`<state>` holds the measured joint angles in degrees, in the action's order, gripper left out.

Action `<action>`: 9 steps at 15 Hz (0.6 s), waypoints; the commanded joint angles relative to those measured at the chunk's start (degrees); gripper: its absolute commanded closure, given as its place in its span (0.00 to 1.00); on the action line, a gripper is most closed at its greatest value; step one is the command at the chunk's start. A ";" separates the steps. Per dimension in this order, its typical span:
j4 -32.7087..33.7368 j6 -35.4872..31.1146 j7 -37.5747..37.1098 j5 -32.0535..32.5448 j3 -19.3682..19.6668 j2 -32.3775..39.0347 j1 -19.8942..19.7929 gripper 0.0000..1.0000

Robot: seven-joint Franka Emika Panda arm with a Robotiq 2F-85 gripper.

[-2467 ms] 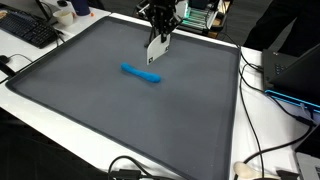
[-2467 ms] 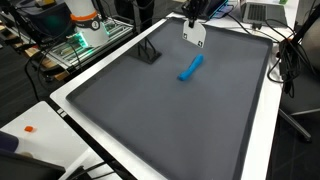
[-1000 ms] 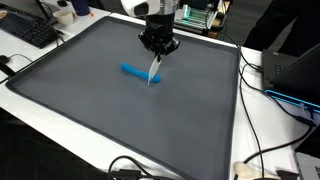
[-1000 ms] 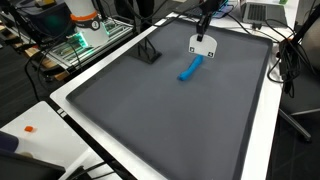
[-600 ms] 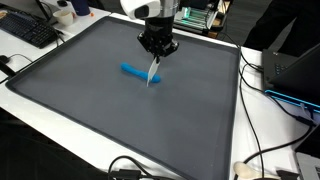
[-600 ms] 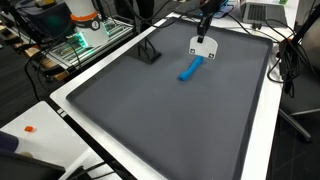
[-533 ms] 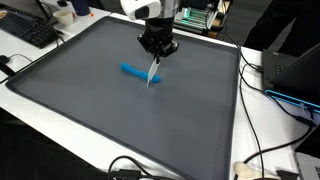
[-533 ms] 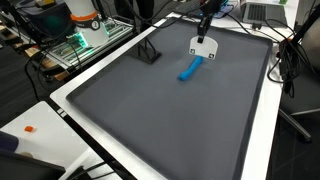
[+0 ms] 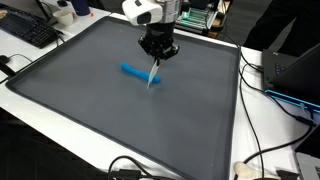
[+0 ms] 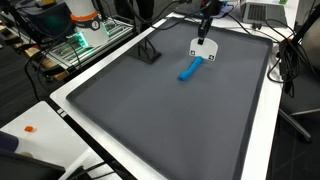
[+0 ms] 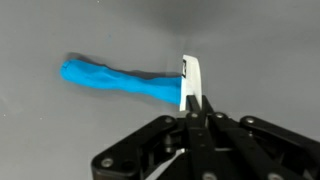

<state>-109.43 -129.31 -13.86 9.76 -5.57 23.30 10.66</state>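
Clamping a thin white flat plate (image 11: 191, 85) edge-on between its clenched fingers, the black gripper (image 11: 196, 117) hung directly above one end of a bright blue lumpy roll (image 11: 115, 80). The plate pointed down from the jaws, and in the wrist view its lower edge crossed that end of the roll; whether the two touched could not be told. In both exterior views the blue roll (image 9: 136, 71) (image 10: 190, 68) lay flat on a dark grey mat (image 9: 90, 110) framed by a white border (image 10: 262, 130), towards the far side of it, with the plate (image 9: 153, 74) (image 10: 203, 48) and the gripper (image 9: 158, 52) (image 10: 204, 31) at the roll's end. Well apart from the roll, on the same mat, stood a small black wire stand (image 10: 150, 52). A black keyboard (image 9: 30, 30) sat off the mat, far from the roll, beyond the border.
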 commanded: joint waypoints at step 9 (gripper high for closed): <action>0.31 -0.84 0.25 1.31 1.95 2.98 0.87 0.99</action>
<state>-109.39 -130.03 -13.85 9.86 -4.88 24.19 10.83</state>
